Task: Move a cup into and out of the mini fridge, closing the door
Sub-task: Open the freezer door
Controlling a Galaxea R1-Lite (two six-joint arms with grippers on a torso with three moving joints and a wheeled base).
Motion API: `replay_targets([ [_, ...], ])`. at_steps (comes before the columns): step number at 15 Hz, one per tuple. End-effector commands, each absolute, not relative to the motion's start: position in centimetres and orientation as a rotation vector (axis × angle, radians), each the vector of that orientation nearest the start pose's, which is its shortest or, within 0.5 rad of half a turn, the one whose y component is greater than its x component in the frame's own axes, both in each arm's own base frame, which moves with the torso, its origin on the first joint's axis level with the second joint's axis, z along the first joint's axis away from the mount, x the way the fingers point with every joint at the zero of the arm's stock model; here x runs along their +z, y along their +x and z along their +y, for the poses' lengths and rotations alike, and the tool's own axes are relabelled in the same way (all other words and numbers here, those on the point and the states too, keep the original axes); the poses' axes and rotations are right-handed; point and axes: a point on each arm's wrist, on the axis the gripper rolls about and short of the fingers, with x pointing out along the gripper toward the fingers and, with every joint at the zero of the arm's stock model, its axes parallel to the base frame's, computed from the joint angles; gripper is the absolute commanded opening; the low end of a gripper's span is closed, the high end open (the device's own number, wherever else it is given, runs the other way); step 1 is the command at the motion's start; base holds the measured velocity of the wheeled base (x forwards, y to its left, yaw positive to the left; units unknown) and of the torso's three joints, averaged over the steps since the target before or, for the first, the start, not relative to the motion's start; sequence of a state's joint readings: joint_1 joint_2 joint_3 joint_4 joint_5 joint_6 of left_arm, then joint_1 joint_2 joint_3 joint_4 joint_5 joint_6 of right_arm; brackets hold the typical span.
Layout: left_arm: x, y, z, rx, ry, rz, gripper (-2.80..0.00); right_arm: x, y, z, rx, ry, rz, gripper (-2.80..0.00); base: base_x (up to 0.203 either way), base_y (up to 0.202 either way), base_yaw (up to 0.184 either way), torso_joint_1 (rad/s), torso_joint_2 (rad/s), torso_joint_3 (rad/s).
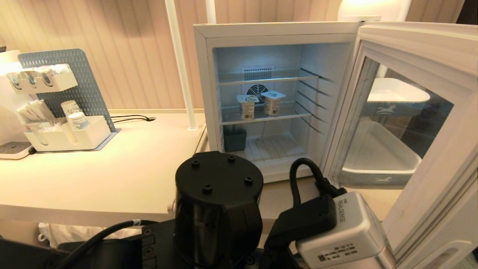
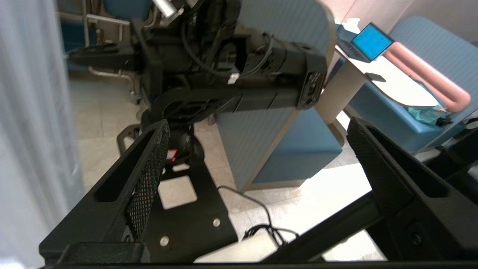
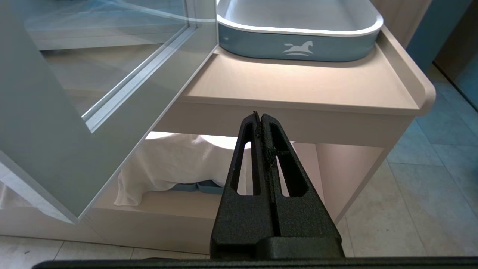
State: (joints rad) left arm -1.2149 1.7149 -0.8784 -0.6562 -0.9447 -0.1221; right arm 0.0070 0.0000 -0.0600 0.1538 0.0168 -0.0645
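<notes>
The left gripper (image 2: 257, 157), jaws wide and empty, faces away from the fridge (image 1: 276, 101), whose door (image 1: 410, 130) hangs open for access to two cups (image 1: 261, 104) on its shelf; the right gripper (image 3: 260, 123) rests closed below the worktop (image 3: 298, 86).

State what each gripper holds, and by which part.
Nothing is held. The left gripper is open and empty; the right gripper is shut on nothing.

The mini fridge (image 1: 203, 93) looked like smooth white plastic, with thin wire shelves (image 1: 267, 79); the door (image 1: 418, 123) held glossy glass in a pale matt frame; the counter (image 1: 112, 175) seemed smooth matt laminate; the left gripper (image 2: 257, 149) was matt black plastic, one finger pad (image 2: 149, 179) rough and meshed; a white cloth (image 3: 175, 164) hung soft and creased.
</notes>
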Motion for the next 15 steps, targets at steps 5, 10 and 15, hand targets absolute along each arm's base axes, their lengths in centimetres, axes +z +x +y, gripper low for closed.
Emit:
replay_targets([
  [5,18.6,8.8,-30.6,-2.019,-0.007,0.378,0.00,7.6,-2.8,0.0,0.028,-0.064,0.093,-2.80,0.000,0.000,0.000,0.000,0.00,0.000],
  [10,18.2,17.2,-27.0,-1.737,-0.054,0.363,0.00,7.7,-2.8,0.0,0.029,-0.065,0.091,-2.80,0.000,0.000,0.000,0.000,0.00,0.000],
  [15,17.9,19.2,-31.0,-1.780,-0.050,0.326,0.00,7.6,-2.8,0.0,0.029,-0.070,0.093,-2.80,0.000,0.000,0.000,0.000,0.00,0.000],
])
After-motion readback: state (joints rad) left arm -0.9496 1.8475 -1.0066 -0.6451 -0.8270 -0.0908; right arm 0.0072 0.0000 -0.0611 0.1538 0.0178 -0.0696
